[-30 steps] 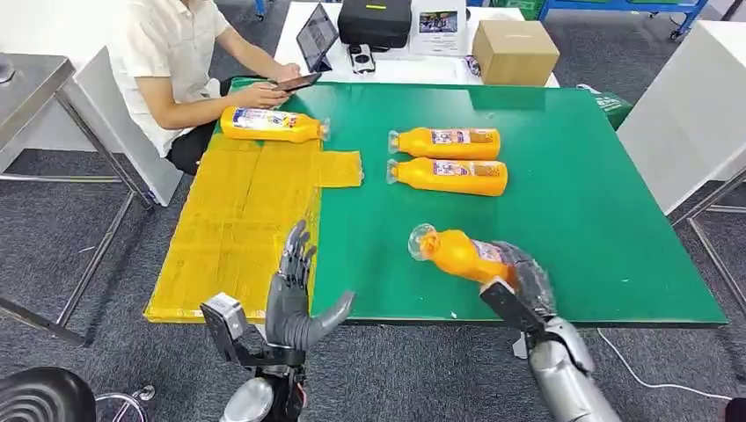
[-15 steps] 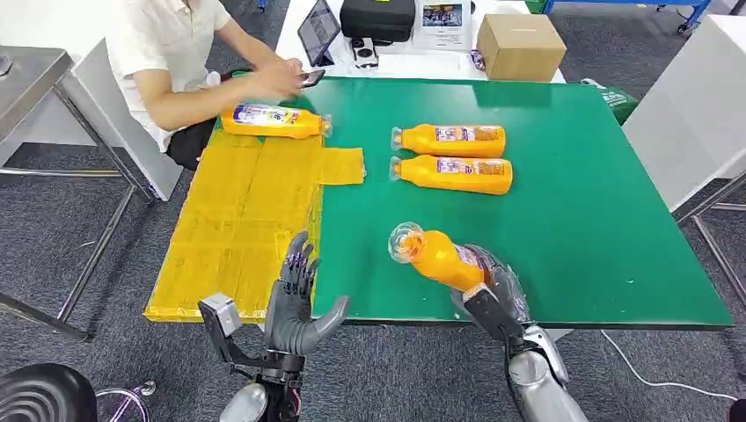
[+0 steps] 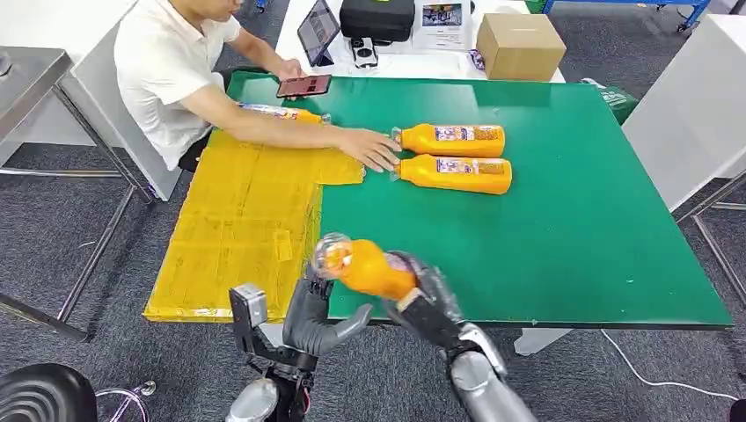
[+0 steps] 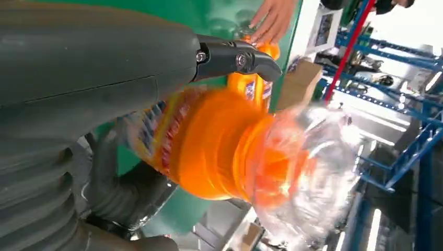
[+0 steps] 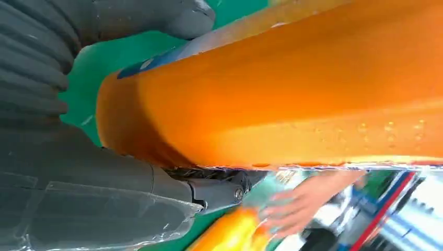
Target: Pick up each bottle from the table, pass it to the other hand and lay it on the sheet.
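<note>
Bottle number 1 (image 3: 368, 268), orange with a clear cap, sits in the right hand (image 3: 420, 297), which grips its lower body above the near edge of the green worktop (image 3: 572, 220). Its cap end points toward the left hand (image 3: 310, 316), whose fingers are spread and raised beside the bottle's neck; whether they touch it cannot be told from the head view. In the left wrist view the bottle (image 4: 219, 141) lies close in front of that hand's thumb (image 4: 94, 57) and dark fingers (image 4: 235, 55), which stand apart around it without a clear clasp. In the right wrist view the bottle (image 5: 292, 89) fills the palm of the hand.

Farther back on the worktop, 2 more orange bottles (image 3: 453, 139) (image 3: 456, 173) lie side by side, caps pointing toward the yellow sheet (image 3: 246, 220). A person in a white shirt (image 3: 167, 70) reaches an arm across the sheet, their hand (image 3: 374, 149) at the caps of those 2 bottles. Another bottle (image 3: 281, 112) lies at the sheet's far end, partly hidden behind that arm. A phone (image 3: 303, 85) rests near the worktop's far edge.
</note>
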Motion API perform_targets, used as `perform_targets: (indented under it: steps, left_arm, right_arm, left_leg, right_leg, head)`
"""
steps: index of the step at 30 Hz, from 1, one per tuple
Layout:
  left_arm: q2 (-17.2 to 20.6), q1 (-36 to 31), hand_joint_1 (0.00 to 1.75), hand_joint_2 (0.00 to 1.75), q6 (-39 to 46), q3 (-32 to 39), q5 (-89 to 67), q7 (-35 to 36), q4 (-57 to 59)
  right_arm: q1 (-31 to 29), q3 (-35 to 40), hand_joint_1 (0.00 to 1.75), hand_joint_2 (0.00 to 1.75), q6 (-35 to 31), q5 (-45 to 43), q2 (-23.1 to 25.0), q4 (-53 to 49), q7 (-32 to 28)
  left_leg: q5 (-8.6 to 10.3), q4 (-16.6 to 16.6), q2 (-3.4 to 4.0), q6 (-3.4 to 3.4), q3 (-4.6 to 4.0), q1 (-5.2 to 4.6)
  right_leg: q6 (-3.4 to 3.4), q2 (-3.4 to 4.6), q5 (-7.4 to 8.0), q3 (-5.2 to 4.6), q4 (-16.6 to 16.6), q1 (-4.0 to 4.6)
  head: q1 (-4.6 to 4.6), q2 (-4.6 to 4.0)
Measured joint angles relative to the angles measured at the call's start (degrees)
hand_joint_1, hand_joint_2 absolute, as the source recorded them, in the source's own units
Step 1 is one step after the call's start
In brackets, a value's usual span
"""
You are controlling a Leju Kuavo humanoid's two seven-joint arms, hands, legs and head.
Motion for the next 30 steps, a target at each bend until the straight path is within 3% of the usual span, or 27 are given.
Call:
perform_targets:
  steps: [8,22,23,24,30]
  left_arm:
    - [-0.4,-2.7,0.0,1.75,2.0,-0.6,-0.9,-0.9,2.5]
    - [-0.5,-3.8,0.0,1.75,2.7,0.2,-0.5,-2.4,3.0]
    - [-0.5,-3.9,0.24,1.75,2.7,0.2,-0.5,-2.4,3.0]
    - [-0.5,-3.9,1.75,1.75,2.7,0.3,-0.5,-2.4,3.0]
    - [-0.8,-4.0,1.75,1.75,5.1,0.8,-0.7,-3.1,3.4]
  right_arm:
    - [-1.7,7.4,1.75,1.75,0.2,-2.0,0.7,0.0,1.7]
    - [-3.3,10.5,1.75,1.75,-0.4,-1.8,0.7,0.5,2.1]
    - [-3.4,10.5,1.75,1.75,-0.4,-1.8,0.7,0.5,2.2]
    - [-3.4,10.6,1.75,1.75,-0.4,-1.8,0.7,0.5,2.2]
    - [-3.4,11.6,1.75,1.75,-0.2,-1.9,0.7,0.4,2.2]
  left_leg:
    - [0.0,0.0,-0.07,0.0,-0.05,-0.03]
    - [0.0,0.0,-0.07,0.0,-0.07,-0.02]
    - [0.0,0.0,-0.07,0.0,-0.08,-0.03]
    - [0.0,0.0,-0.07,0.0,-0.08,-0.03]
    - [0.0,0.0,-0.07,0.0,-0.09,-0.03]
  right_leg:
    - [0.0,-0.03,0.0,0.0,0.0,-0.05]
    - [0.0,-0.03,0.0,-0.04,0.0,-0.03]
    - [0.0,-0.03,0.0,-0.04,0.0,-0.04]
    - [0.0,-0.03,0.0,-0.04,0.0,-0.04]
    - [0.0,-0.03,0.0,-0.06,0.0,-0.04]
  head:
    - [0.04,0.0]
    - [0.04,0.0]
    - [0.02,0.0]
    - [0.02,0.0]
    - [0.04,0.0]
